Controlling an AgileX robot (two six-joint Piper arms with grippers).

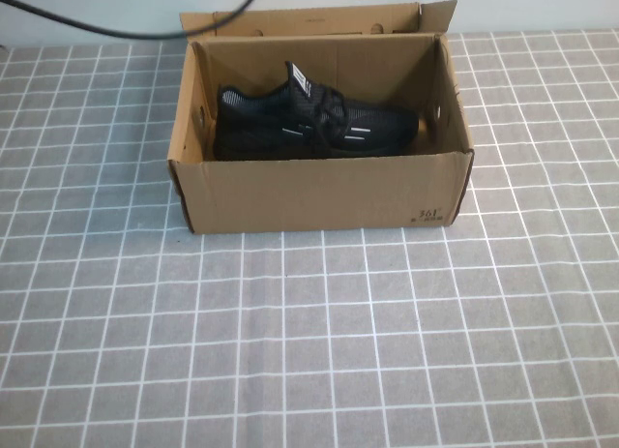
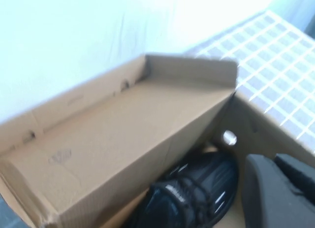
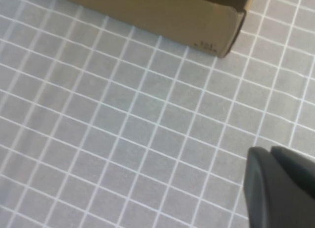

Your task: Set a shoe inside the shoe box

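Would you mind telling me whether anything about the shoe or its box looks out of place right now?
Nothing stands out. The shoe lies upright inside the shoe box, whose lid is open. The left end effector hovers above the box; the right end effector hangs over the checked cloth.

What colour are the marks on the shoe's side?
White dashes on the black mesh shoe, lying inside the shoe box; clearest in the high view.

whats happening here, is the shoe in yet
Yes. The black shoe lies inside the open shoe box, whose lid flap stands up at the back. Nothing holds it now. The left gripper is just above the box, over the shoe; the right gripper is over the checked tablecloth near the box's printed corner.
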